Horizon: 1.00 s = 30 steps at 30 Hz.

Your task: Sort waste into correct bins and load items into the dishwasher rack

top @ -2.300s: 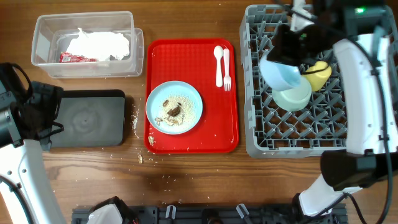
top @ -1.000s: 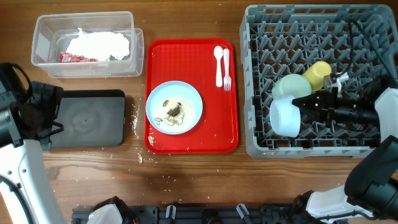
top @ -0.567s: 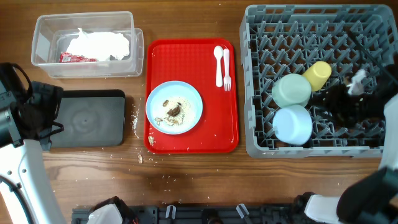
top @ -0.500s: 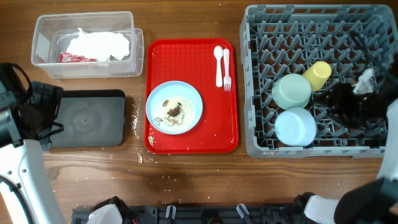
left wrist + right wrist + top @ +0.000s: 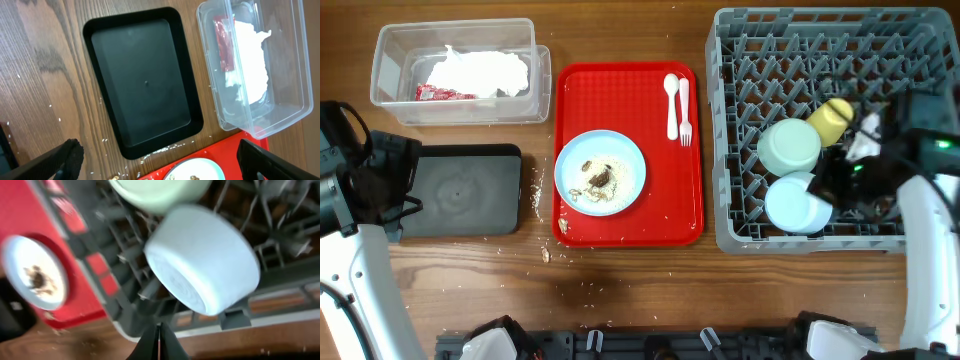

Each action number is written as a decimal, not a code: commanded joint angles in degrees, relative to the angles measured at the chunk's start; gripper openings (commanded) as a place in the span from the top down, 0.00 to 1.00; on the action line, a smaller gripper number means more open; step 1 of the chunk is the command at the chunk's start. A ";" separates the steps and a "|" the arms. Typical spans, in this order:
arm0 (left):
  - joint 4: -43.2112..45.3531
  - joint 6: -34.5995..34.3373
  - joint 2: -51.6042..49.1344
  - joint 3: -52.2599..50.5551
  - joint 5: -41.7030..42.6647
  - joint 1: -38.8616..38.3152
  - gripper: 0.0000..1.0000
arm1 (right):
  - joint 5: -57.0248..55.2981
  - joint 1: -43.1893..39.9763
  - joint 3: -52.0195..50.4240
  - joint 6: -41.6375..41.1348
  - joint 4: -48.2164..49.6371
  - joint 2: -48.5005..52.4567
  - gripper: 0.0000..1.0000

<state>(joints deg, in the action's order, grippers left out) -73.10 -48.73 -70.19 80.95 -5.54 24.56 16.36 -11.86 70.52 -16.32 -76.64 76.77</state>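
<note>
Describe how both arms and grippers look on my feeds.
Left arm and right arm: white shells, black joints; a green light glows near the right wrist. Left gripper and right gripper have plain black fingers.

Noted from overhead: white-and-black left arm [image 5: 365, 190] along the left side, white link low, black wrist housing above it, turned inward. Black two-finger left gripper [image 5: 159, 150] spread wide, fingers [image 5: 67, 156] at opposite lower corners of the wrist view. White-and-black right arm [image 5: 925, 230] up the right side, black wrist bent inward, small green light [image 5: 937, 145] lit. Black two-finger right gripper [image 5: 159, 337] pressed together, tips touching.
</note>
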 commanded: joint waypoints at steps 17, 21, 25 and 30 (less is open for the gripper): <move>0.15 0.33 0.11 -0.04 -0.55 0.37 0.00 | -19.43 0.70 -4.28 -13.86 7.98 5.20 0.92; 0.15 0.33 0.09 -0.04 -0.55 0.37 0.00 | -14.71 0.70 -2.47 -13.40 8.87 5.18 0.91; 0.15 0.33 0.11 -0.04 -0.55 0.37 0.00 | -5.46 0.74 -2.47 -9.14 12.92 5.20 0.89; 0.15 0.33 0.09 -0.04 -0.55 0.37 0.00 | -4.66 0.76 -2.86 -9.16 14.73 6.91 0.84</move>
<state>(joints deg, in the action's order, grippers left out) -73.10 -48.73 -70.19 80.93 -5.54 24.56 9.13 -11.03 66.59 -26.52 -62.26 81.78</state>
